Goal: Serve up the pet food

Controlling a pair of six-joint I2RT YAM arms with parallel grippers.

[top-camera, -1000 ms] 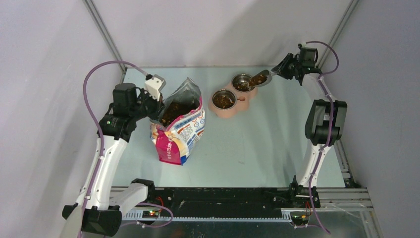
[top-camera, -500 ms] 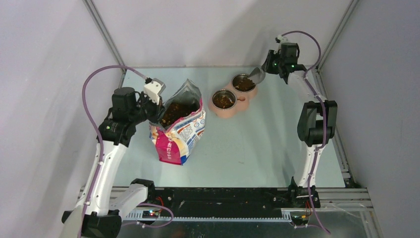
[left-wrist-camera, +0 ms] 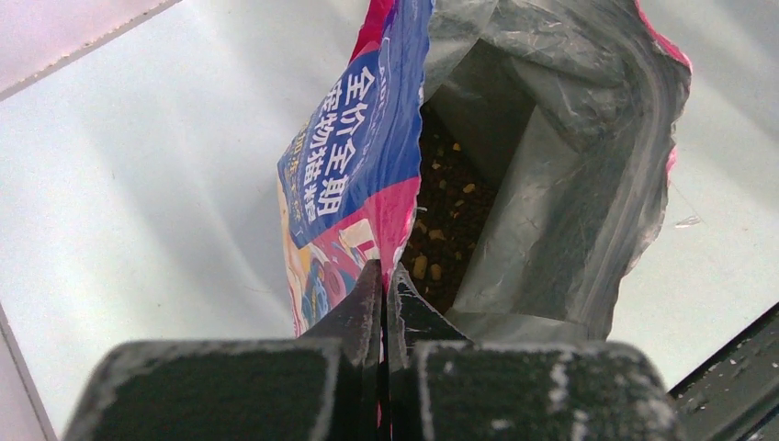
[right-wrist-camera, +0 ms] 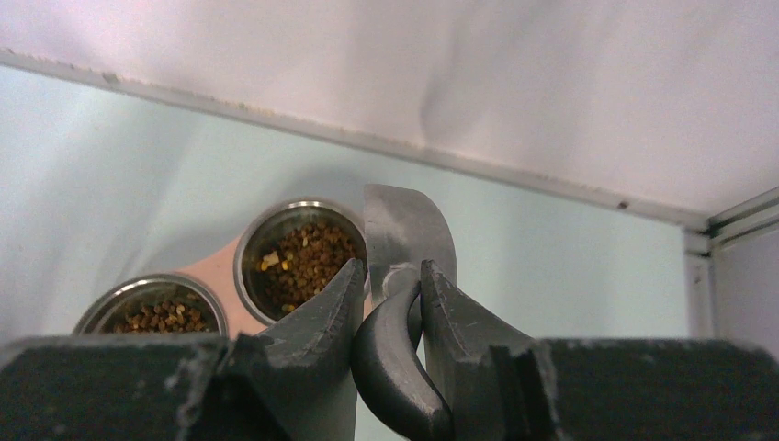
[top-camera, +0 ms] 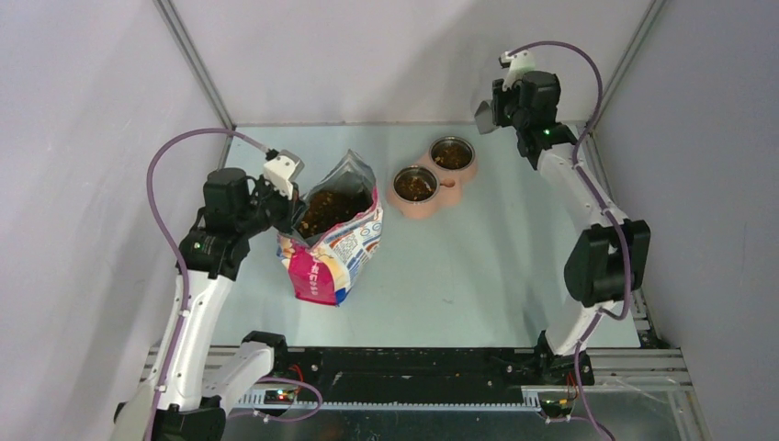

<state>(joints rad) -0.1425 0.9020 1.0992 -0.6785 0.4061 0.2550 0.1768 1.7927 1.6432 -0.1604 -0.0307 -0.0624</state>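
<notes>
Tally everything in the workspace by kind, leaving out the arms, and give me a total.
food bag: 1
steel bowls: 2
pink bowl stand: 1
metal scoop: 1
Total: 5

Bag (top-camera: 333, 253): printed pink-white-blue, upright, mouth open
Double-bowl feeder (top-camera: 421, 210): pink base, right of bag
Scoop (right-wrist-camera: 409, 225): grey metal, aloft beyond feeder
</notes>
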